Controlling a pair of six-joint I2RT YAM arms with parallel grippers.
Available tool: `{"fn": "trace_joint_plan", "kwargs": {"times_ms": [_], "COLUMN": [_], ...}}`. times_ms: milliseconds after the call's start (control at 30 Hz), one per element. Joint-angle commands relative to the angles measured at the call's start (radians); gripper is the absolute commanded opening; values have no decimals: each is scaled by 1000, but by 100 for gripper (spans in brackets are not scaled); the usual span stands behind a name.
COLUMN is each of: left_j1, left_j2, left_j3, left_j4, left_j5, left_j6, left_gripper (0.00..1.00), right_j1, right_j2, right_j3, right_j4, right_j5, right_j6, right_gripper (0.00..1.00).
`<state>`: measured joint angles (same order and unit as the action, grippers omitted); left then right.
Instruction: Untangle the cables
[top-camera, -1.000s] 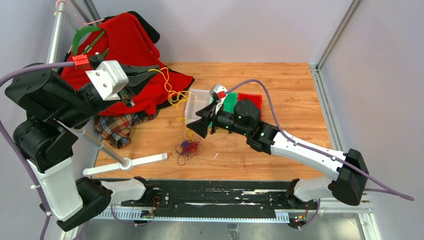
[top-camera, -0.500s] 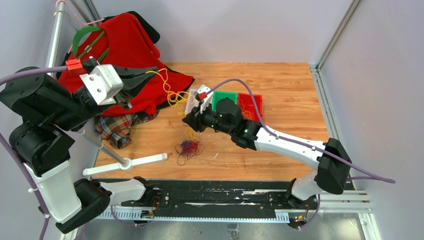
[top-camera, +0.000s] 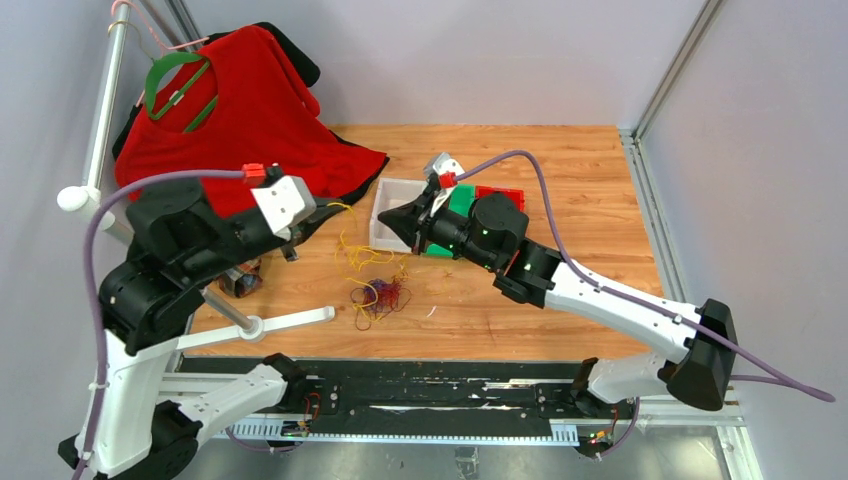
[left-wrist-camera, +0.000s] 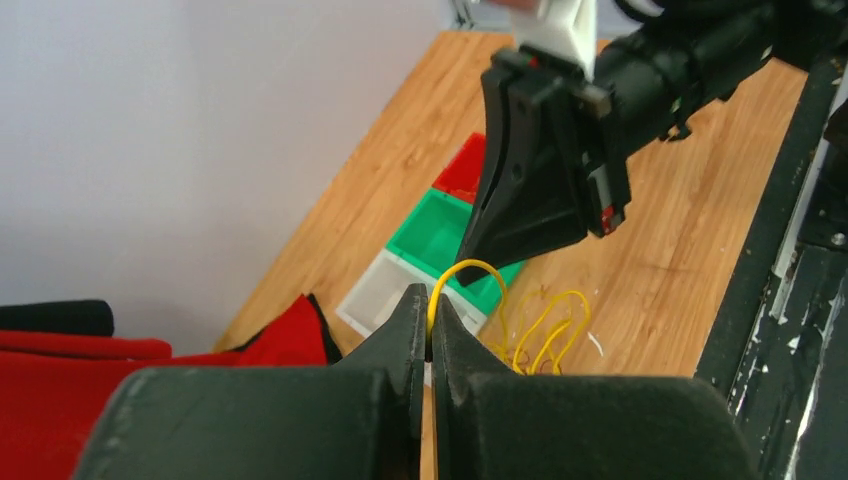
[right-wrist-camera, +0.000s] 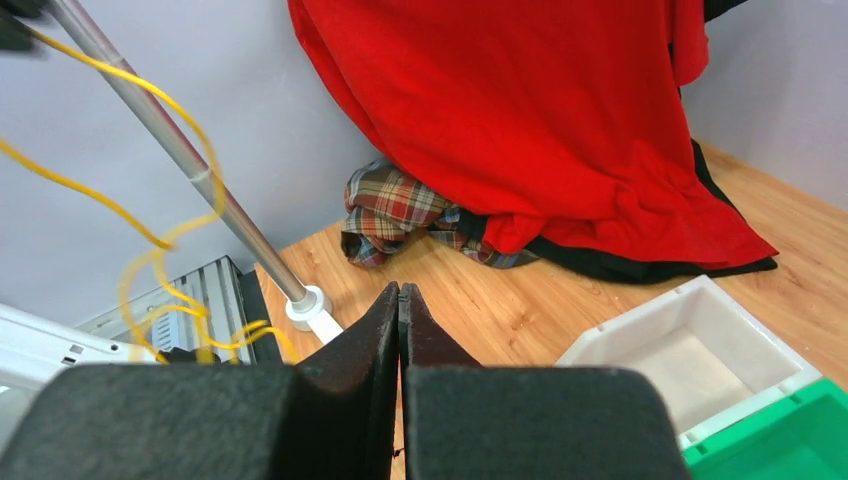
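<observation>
Lower now, our left gripper is pinching the thin curly yellow-orange wire; our right gripper is pressing its fingers together. We are aiming to pull gently, clear of the dark red-purple wire tangle.

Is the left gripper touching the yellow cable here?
Touching. The left wrist view shows the left gripper shut on the yellow cable, whose loop emerges from between the fingertips.
</observation>
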<state>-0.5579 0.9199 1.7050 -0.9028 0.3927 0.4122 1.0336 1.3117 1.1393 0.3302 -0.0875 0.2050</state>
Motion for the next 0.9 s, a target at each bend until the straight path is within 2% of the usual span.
{"fn": "trace_joint_plan", "kwargs": {"times_ms": [0, 33, 133, 233, 433, 533, 700, 867], "left_j1": [0, -1, -1, 0, -1, 0, -34, -113], "left_j2": [-14, -6, 22, 60, 207, 313, 511, 736], "left_j3": [-37, -25, 26, 61, 91, 122, 208, 304], "left_j4": [69, 68, 70, 76, 78, 91, 135, 159], "left_j5": [-28, -29, -26, -27, 32, 57, 78, 60], "left_j6": [-31, -30, -35, -40, -94, -115, -140, -112], "left_gripper": [1, 1, 1, 1, 0, 1, 1, 0], "right_j1": [3, -3, -34, -88, -210, -298, -476, -569], "right_j2": [-38, -48, -69, -109, -226, -281, -365, -399], "right_j3": [-30, -43, -95, -158, -226, -235, -276, -299], "right_j4": [3, -2, -8, -17, -202, -340, -463, -497], "right_j5": [30, 52, 123, 186, 493, 644, 711, 722], "right_j6": [2, 1, 20, 50, 88, 138, 221, 242], "right_gripper": [1, 2, 20, 32, 58, 60, 61, 61]}}
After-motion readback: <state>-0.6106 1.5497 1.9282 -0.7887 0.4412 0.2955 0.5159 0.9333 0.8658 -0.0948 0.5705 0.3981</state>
